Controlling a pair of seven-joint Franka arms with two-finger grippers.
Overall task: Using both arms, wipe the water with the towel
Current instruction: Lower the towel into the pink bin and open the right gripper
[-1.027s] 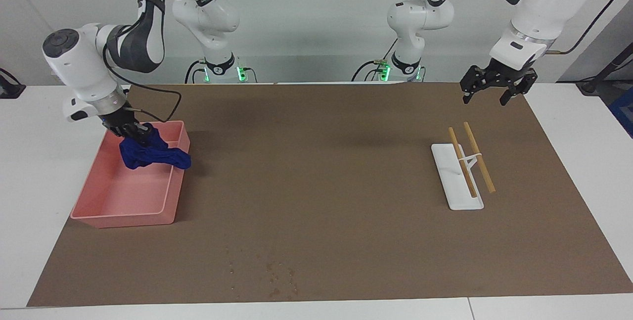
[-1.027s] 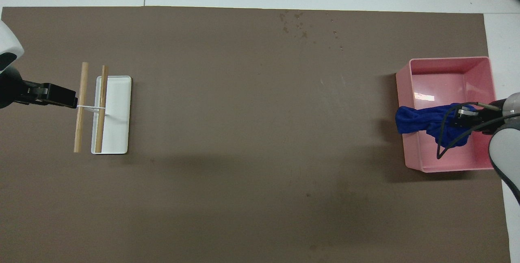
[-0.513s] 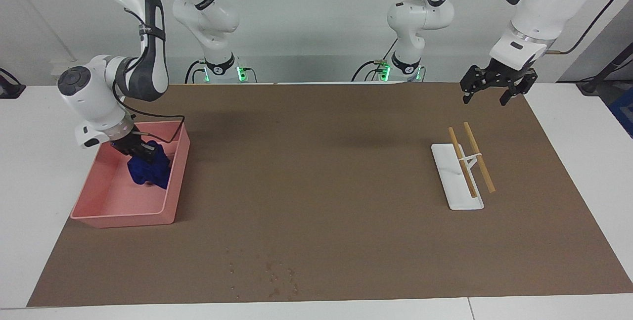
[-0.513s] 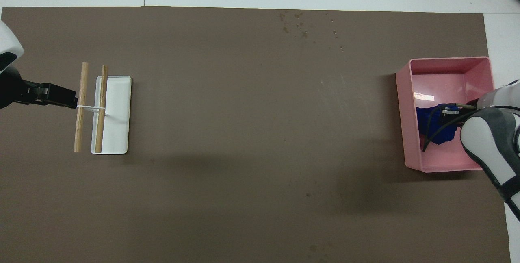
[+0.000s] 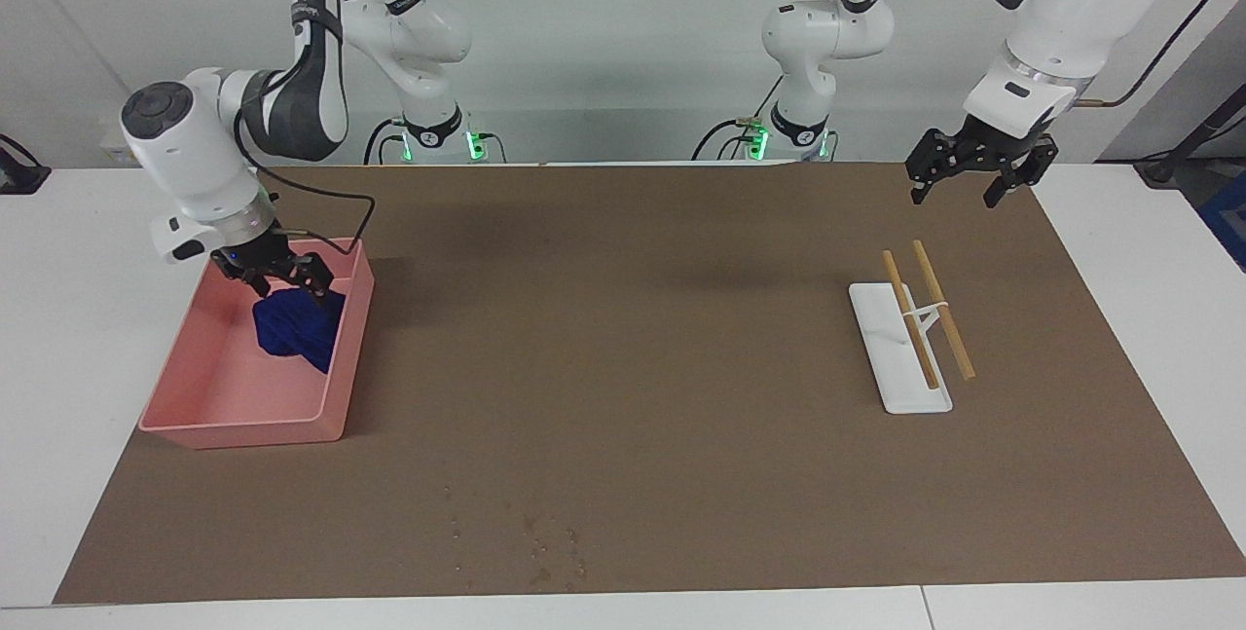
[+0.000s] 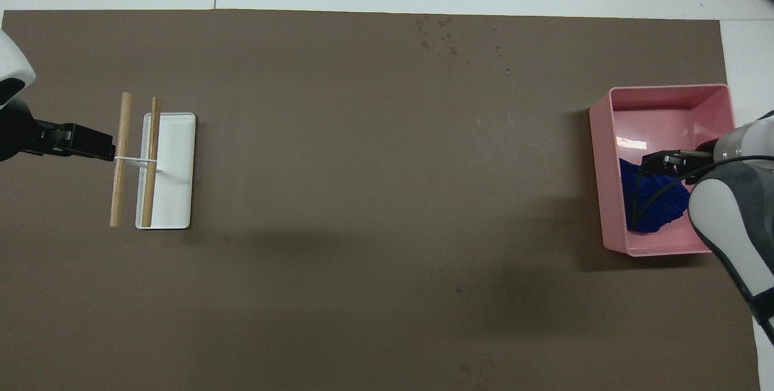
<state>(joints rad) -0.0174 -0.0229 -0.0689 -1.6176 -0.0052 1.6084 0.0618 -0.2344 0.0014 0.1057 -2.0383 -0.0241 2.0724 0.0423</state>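
Note:
The blue towel lies crumpled in the pink bin, against the wall toward the table's middle. My right gripper hangs open just over the towel's top, its fingers spread and holding nothing. The water is a scatter of small droplets on the brown mat, near the edge farthest from the robots. My left gripper waits open in the air at the left arm's end, above the mat beside the rack.
A white tray with two wooden rods stands at the left arm's end. The pink bin sits at the right arm's end. The brown mat covers most of the table between them.
The right gripper carried the towel fully into the bin, opened and let it go, then rose a little. The towel now lies in the bin. The left arm has not moved.

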